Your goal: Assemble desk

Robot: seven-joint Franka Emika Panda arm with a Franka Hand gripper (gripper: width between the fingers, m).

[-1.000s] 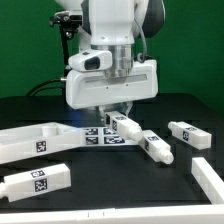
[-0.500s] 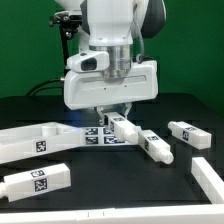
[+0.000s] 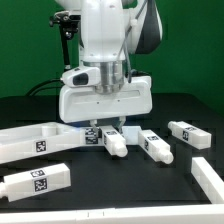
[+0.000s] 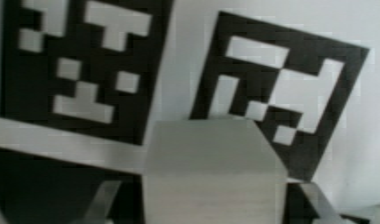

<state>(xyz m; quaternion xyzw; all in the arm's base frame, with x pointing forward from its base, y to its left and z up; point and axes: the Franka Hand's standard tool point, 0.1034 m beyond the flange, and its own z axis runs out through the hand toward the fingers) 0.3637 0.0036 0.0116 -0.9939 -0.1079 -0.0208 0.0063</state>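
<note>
Robot arm (image 3: 105, 50): white, upper centre of the exterior view, reaching straight down to the bench (image 3: 190, 108).
Fingers (image 3: 118, 126): clenched on the held leg, one on each side of it; in the wrist view the leg's white end fills the gap between them.
Held leg (image 3: 112, 142): white blocky square piece, centre of the exterior view, directly under the hand, lying slantwise above the marker board. Whether it touches the board or hangs just clear of it cannot be told.
Marker board (image 3: 88, 137): flat and white with black tags, centre of the frame under the hand. Two of its tags fill the upper part of the wrist view.
Desk top (image 3: 30, 143): large flat white panel, left of the frame, lying on the bench and bearing one tag.
Second leg (image 3: 153, 146): just to the right of the held leg, apart from it, lying slantwise.
Third leg (image 3: 188, 133): right of the frame, lying flat, well apart from the hand.
Fourth leg (image 3: 35, 180): lower left of the frame, in front of the desk top, tag facing the camera.
White part (image 3: 210, 174): lower right edge, cut off by the frame; its kind cannot be told.
</note>
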